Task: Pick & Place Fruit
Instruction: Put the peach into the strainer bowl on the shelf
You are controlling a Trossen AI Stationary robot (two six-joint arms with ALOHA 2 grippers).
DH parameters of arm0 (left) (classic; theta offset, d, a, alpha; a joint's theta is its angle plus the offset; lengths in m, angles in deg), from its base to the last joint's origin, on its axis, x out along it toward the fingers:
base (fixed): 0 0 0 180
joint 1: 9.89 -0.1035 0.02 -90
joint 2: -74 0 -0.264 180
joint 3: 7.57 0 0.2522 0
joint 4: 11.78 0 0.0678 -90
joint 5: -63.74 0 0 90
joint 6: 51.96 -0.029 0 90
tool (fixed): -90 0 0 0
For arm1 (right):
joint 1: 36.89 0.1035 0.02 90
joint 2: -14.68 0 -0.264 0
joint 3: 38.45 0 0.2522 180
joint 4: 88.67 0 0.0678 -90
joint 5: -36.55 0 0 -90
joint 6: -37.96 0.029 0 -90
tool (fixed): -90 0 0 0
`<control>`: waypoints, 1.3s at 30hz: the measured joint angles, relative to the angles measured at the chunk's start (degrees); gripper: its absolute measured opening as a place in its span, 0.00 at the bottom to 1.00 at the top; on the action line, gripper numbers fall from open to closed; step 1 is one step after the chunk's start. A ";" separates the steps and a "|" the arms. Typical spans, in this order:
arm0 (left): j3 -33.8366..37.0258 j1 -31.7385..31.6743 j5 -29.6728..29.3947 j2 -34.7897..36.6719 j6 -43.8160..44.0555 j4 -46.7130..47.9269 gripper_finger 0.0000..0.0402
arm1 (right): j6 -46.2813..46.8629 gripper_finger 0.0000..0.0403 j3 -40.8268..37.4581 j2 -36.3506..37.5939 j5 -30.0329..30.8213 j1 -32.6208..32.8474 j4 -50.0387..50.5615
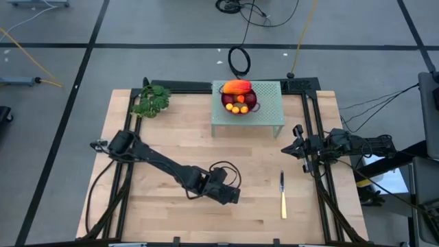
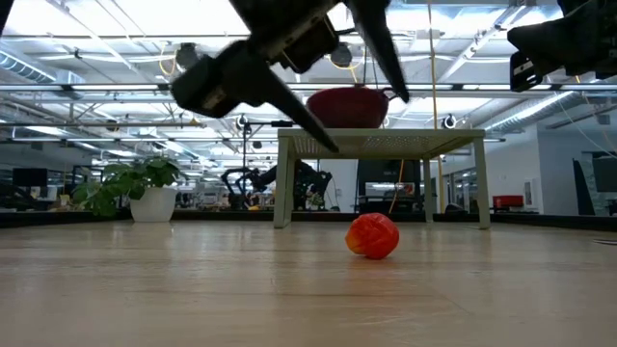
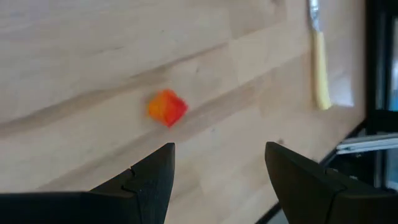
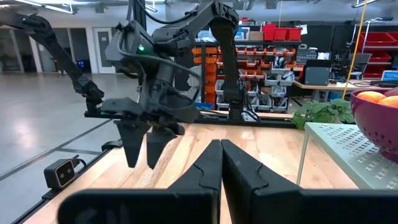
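The left gripper [image 3: 217,171] hovers open above a small orange-red fruit [image 3: 166,107] lying alone on the table [image 1: 164,137]. At its 3 o'clock lies a yellow-handled knife [image 1: 282,195]; at 12, a bowl [image 1: 238,101] of fruit on a green stand [image 1: 267,110]. The right gripper [image 4: 219,163] waits closed at the table's right edge.

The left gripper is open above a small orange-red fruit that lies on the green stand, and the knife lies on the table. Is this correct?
Not quite. The small orange-red fruit lies on the wooden table, not on the green stand, as the left wrist view shows. The left gripper is open above it, and the knife lies on the table.
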 joint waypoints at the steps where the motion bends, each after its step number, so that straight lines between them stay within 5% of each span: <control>1: -0.04 -0.31 0.08 -0.44 -0.04 -0.68 0.62 | 0.00 0.00 0.00 0.00 -0.02 0.00 0.00; 39: -0.02 -3.09 2.93 -4.93 1.22 0.12 0.62 | -0.01 0.00 0.00 -0.02 -0.02 -0.01 0.00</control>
